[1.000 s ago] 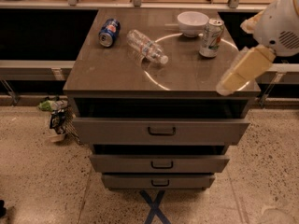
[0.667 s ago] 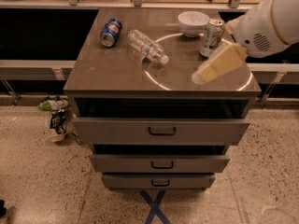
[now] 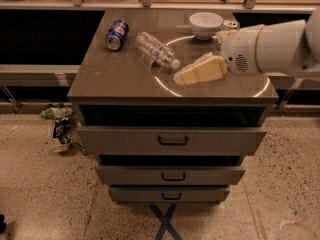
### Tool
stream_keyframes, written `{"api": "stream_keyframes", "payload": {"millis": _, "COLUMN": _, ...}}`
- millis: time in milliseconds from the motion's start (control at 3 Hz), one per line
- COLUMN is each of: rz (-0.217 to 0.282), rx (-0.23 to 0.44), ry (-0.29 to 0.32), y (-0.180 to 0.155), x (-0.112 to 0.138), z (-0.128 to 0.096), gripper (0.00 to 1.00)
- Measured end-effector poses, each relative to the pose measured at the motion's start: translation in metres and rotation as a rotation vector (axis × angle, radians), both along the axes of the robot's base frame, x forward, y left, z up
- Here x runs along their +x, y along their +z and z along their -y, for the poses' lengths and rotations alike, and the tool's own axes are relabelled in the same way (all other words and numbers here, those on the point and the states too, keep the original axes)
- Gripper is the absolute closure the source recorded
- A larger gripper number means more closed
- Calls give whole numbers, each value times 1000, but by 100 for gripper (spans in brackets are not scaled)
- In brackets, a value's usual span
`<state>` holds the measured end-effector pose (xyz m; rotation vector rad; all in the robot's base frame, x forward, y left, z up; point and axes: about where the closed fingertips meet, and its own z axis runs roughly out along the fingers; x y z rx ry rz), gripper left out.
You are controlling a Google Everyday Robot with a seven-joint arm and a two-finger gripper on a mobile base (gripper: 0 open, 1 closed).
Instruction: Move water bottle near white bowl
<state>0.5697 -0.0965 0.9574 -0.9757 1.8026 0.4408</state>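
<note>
While gripper (image 3: 178,78) hovers empty at 4 o'clock of water bottle (image 3: 156,51), aperture untellable, you risk glancing touch rolling it away from white bowl (image 3: 206,24).

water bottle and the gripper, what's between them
No object: in the camera view, only a short stretch of bare cabinet top separates the gripper from the water bottle and its capped end.

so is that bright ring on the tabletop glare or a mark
Camera view: it looks like glare, a thin ring of reflected light on the glossy tabletop, curving from beside the white bowl past the water bottle; the end effector hangs over its left arc, right of the bottle.
</note>
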Motion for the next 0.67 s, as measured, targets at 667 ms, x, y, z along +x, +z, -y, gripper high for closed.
{"api": "stream_keyframes", "payload": {"millis": 667, "rz": 78, "rx": 62, "ry": -154, "y": -9, "x": 29, "z": -10, "gripper": 0}}
